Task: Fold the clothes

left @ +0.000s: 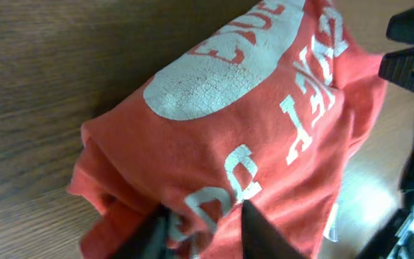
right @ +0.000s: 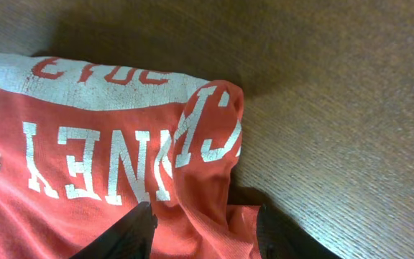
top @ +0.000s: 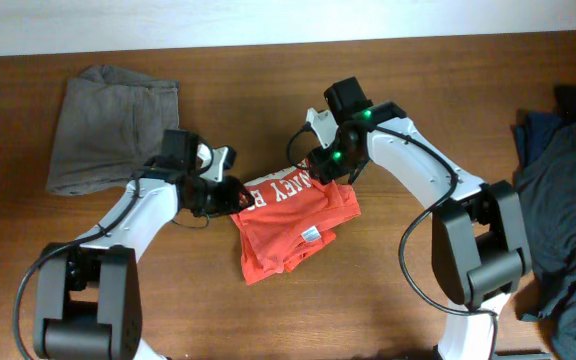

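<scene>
On wood-grain table (top: 418,80), rumpled orange-red T-shirt (top: 293,225) — cracked white lettering (right: 85,169), both jaws parted astride it.

A brown wooden table (top: 298,320) with a fine streaked grain fills nearly the whole overhead frame. A pale, whitish strip (top: 268,25) runs along the top edge, just beyond the table's far side.

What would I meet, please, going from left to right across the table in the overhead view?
grey-brown garment → orange-red T-shirt → dark blue-grey clothes
</scene>
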### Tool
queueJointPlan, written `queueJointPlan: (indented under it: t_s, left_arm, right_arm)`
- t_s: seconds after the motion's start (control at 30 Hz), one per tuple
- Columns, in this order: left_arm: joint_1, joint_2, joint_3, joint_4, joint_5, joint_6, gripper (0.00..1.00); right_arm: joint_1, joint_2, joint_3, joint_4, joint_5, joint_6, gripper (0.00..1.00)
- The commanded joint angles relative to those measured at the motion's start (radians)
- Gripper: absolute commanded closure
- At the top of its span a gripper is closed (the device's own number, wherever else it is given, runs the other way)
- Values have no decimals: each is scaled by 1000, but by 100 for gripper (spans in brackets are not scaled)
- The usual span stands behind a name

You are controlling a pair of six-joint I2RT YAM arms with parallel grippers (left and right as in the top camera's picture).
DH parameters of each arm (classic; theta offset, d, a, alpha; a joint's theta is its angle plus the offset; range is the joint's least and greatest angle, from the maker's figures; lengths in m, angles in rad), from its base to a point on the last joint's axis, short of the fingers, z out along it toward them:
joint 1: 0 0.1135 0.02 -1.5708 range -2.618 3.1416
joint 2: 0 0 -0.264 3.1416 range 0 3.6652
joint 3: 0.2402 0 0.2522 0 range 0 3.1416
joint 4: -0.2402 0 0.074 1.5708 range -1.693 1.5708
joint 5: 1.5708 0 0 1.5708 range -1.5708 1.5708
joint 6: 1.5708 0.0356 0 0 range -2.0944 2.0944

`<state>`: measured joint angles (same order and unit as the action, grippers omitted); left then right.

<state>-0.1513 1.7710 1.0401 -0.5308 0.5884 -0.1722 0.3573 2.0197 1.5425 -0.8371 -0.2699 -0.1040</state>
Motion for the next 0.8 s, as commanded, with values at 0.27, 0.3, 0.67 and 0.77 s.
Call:
queueJointPlan:
  t_s: [0.27, 0.3, 0.67, 0.77]
  left_arm:
    - [-13, -10, 15, -1, -40, 13, 88]
    - [-13, -10, 15, -1, -40, 13, 89]
    - [-13, -10, 15, -8, -40, 13, 90]
    - [-12, -10, 15, -8, -40, 13, 92]
  right_arm:
    - [51, 66, 2, -2, -6, 5, 58]
    - [51, 76, 2, -4, -6, 9, 69]
    - [-16, 24, 13, -17, 54, 107, 96]
    - [-53, 22, 13, -39, 50, 117, 96]
